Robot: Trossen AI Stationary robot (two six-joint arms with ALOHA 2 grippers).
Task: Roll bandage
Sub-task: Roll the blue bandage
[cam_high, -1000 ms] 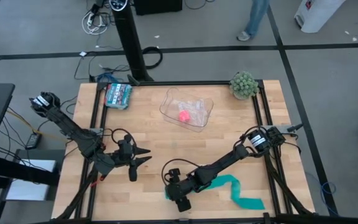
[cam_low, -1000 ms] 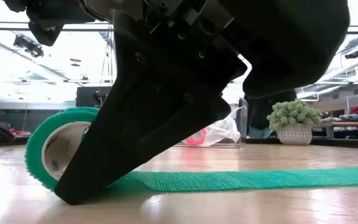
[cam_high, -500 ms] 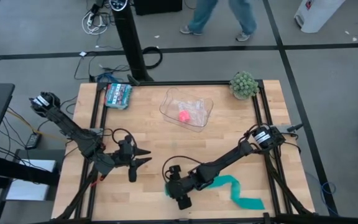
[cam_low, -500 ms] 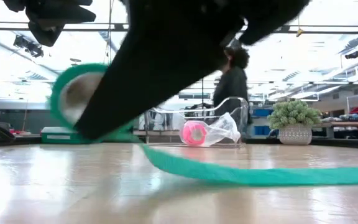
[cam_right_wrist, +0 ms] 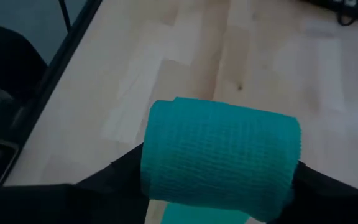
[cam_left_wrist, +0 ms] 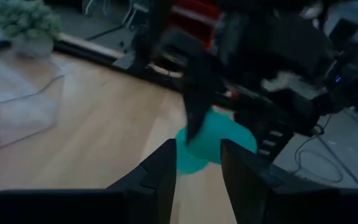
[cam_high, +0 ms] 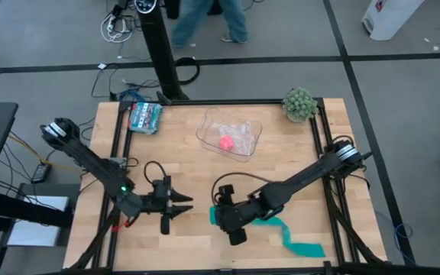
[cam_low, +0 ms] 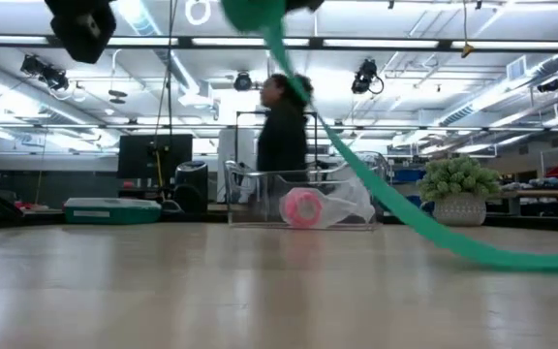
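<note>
I have the right gripper (cam_high: 221, 216) near the front middle of the table (cam_high: 281, 160), its fingers clamped on the rolled end of the bandage (cam_right_wrist: 221, 155), which sits as a fat teal cylinder between them, lifted clear of the wood. In the low view the loose tail slopes down from the roll to the tabletop, and from above it lies as a wavy strip toward the front right corner. My left gripper (cam_high: 180, 204) hangs just to the left of the roll, fingers parted and holding nothing, pointed at it. Further back, the clear plastic container (cam_high: 231, 134) holds a small pink roll (cam_high: 225, 142). A teal-patterned packet (cam_high: 145, 116) lies at the back left, a potted plant (cam_high: 300, 103) at the back right.
</note>
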